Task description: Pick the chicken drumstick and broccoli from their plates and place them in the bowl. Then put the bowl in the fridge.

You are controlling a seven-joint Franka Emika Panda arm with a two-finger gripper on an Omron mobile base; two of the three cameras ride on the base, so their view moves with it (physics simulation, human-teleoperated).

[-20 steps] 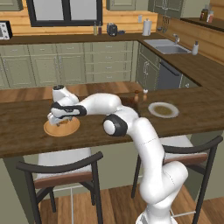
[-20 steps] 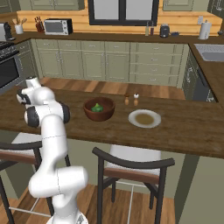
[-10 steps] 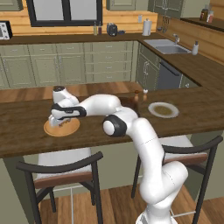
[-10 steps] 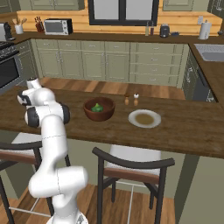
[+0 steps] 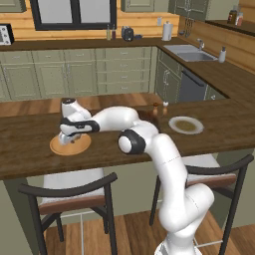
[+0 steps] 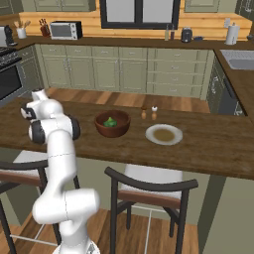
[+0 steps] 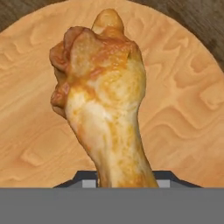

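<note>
The hand (image 5: 69,141) hung low over the tan wooden plate (image 5: 56,146) at the left end of the counter (image 5: 20,149), its jaws on either side of the narrow bone end of the chicken drumstick (image 7: 103,98); whether they had actually clamped on the meat could not be told, since only the dark finger tips (image 7: 83,180) showed at the base of the drumstick in the hand view. Taking the thin end made sense: it is the slimmest part, while the fat, knobbly end spread out ahead across the plate. The drumstick looked glazed and lumpy, golden-orange with paler streaks, lying on a flat round disc of light wood with wavy grain. Farther along the dark plank counter, well apart from the plate, stood the bowl (image 6: 101,130), deep, round and reddish-brown, with the broccoli (image 6: 110,121) already inside as a bright green bumpy floret. Beside the bowl lay the pale grey plate (image 6: 164,134), shallow and smooth, with two small shakers (image 6: 149,113) just behind it. Judging by this, the drumstick was the last item left to move before the bowl could go to the fridge.
</note>
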